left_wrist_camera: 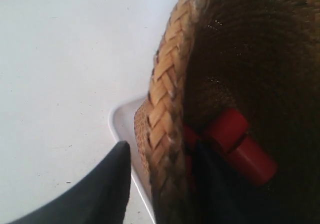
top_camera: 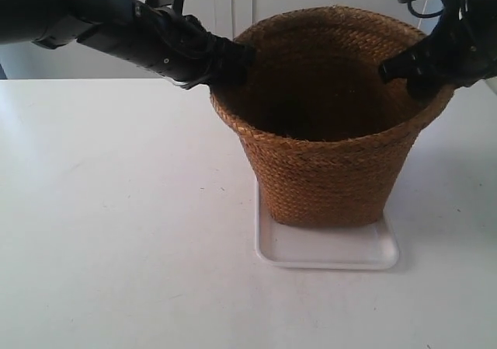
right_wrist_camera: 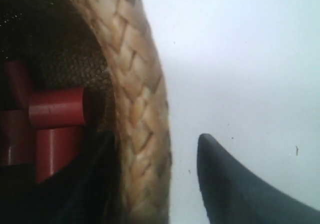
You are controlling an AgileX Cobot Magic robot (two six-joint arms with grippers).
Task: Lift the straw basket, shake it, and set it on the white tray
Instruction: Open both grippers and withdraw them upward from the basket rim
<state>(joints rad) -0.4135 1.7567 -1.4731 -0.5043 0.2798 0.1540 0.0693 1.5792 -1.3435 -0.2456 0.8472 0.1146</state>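
The straw basket (top_camera: pixel 326 178) stands upright with its long axis vertical. Its wide round mouth opens straight up and its narrower squarish base is down. The white tray (top_camera: pixel 326 254) lies flat directly under the basket, with its long side running front to back in the exterior view. The base appears to rest on the tray's far part, so a bare strip of tray shows in front of the basket, and the flared rim reaches out past the tray's edges. The tray itself lies on the white bench (top_camera: pixel 116 225). At the bottom of the basket lie several red cylinders (left_wrist_camera: pixel 240 146), seen only in the wrist views. Two dark arms meet the basket at opposite sides of its rim: the arm at the exterior view's left (top_camera: pixel 147 38) at one side and the arm at the exterior view's right (top_camera: pixel 446 54) at the other. The left gripper (left_wrist_camera: pixel 162 151) straddles the braided rim with one finger inside the basket and one outside. Its jaws are parted, and a gap showing basket wall and tray separates the outer finger from the rim, so it clamps nothing. The right gripper (right_wrist_camera: pixel 152 146) straddles the rim the same way, spread wide. Its inner finger sits in the dark against the rim, and its outer finger stands clear of the rim with bare bench between them.
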